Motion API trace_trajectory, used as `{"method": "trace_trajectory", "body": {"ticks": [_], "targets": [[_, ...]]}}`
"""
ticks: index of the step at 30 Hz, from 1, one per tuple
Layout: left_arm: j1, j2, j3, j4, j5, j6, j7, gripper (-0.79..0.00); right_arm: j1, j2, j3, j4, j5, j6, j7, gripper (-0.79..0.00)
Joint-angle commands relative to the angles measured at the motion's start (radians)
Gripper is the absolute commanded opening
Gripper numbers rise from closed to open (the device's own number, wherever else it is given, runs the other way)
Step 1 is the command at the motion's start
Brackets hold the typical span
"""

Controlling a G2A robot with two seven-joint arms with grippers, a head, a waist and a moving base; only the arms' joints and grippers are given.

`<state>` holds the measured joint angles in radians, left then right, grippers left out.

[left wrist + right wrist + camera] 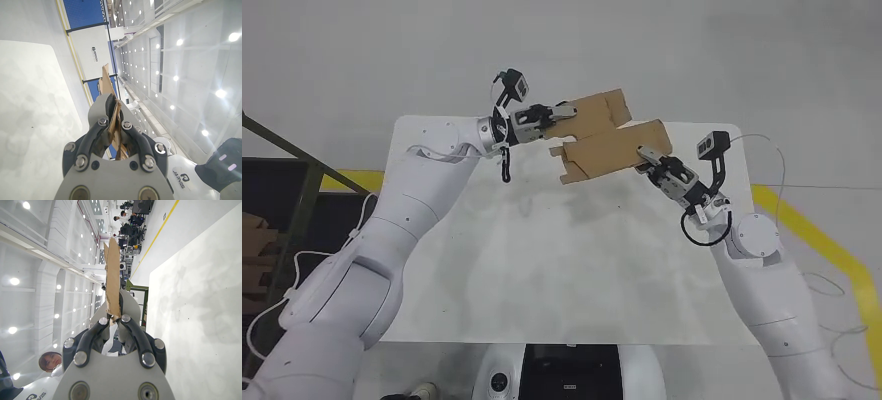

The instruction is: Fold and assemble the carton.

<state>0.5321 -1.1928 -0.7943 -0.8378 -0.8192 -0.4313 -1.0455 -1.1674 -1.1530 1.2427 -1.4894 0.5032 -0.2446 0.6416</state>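
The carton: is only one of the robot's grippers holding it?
No, the left gripper and the right gripper each clamp one end of the carton.

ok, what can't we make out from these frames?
- Carton fold state: its underside faces away from the top view, and both wrist views see it edge-on.
- One piece or two: the join between its two panels is too small in the top view.
- Layers pinched by the left gripper: the edge is crumpled in the left wrist view.
- Right gripper pad contact: the carton covers it in the right wrist view.
- Clearance above the table: no side-on view.
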Motion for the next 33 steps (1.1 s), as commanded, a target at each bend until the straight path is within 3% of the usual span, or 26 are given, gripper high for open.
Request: {"method": "trace_trajectory", "body": {"ticks": [1, 8, 12, 21, 29, 30, 33], "targets": [[-0.003, -0.001, -0.011, 0.005, -0.008, 0.002, -0.013, -0.785, 0.003, 0.000, 0.004, 0.005, 0.023, -0.018, 0.030, 0.000], [-0.035, 0.011, -0.068, 0.065, -0.033, 0.047, -0.196, -0.785, 0.057, 0.007, 0.050, 0.075, 0.037, -0.076, 0.161, 0.000], [-0.072, 0.023, -0.081, 0.100, 0.039, 0.064, -0.287, -0.785, 0.098, 0.010, 0.057, 0.134, 0.042, -0.114, 0.269, 0.000], [-0.098, 0.031, -0.084, 0.110, 0.144, 0.040, -0.383, -0.785, 0.181, 0.007, -0.002, 0.233, 0.069, -0.193, 0.569, 0.000], [-0.078, 0.031, -0.083, 0.046, 0.171, 0.046, -0.389, -0.785, 0.215, -0.004, -0.065, 0.289, 0.055, -0.217, 0.617, 0.000], [-0.078, 0.031, -0.080, 0.040, 0.181, 0.048, -0.391, -0.785, 0.217, -0.005, -0.071, 0.291, 0.057, -0.219, 0.621, -0.012], [-0.077, 0.032, -0.080, 0.036, 0.191, 0.044, -0.388, -0.785, 0.222, -0.008, -0.085, 0.296, 0.059, -0.218, 0.627, -0.154]]}}
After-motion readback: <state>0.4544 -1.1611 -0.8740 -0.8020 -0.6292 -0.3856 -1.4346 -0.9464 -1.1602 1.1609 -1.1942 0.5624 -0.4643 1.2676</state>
